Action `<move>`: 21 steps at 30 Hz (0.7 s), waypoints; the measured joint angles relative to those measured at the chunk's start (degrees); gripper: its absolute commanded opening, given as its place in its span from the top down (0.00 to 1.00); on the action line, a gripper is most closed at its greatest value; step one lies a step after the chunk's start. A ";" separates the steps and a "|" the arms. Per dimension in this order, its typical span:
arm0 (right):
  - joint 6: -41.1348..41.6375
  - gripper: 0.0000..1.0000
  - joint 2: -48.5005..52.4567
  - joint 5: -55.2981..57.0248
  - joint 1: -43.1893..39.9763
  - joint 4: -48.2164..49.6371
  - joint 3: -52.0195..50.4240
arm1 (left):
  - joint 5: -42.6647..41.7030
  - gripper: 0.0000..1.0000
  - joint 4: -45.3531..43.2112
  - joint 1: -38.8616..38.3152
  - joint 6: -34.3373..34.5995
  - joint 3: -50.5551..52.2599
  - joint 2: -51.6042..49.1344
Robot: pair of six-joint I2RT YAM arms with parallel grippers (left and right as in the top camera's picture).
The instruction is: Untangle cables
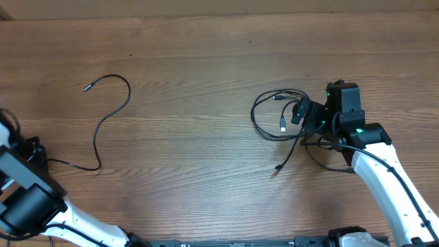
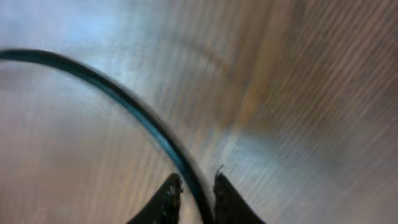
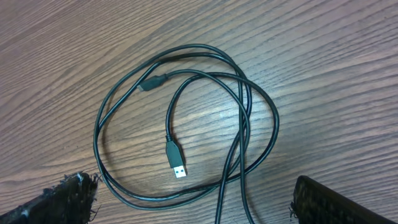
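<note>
The left gripper shows only its two dark fingertips in the wrist view. They stand a narrow gap apart with a single cable running between them, and blur hides whether they pinch it. Overhead, that cable curves across the wooden table to a pale tip. Well apart, the right gripper hangs wide open and empty over the tangled cables, its fingers cut off by the frame edge. A USB plug lies inside the loops.

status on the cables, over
Left gripper straddling the separate cable, grip unclear. Right gripper open over the tangled bundle. Nothing blocking.
</note>
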State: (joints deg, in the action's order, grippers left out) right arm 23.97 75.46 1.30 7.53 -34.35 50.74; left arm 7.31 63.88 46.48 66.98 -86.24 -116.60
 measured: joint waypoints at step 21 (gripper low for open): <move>0.02 0.00 0.00 -0.04 0.00 0.02 0.00 | -54.55 0.96 -30.77 -12.20 -34.82 -3.43 7.52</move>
State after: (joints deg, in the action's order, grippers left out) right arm 23.99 75.46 1.26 7.53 -34.33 50.74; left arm -47.24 33.10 34.28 32.16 -89.67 -109.08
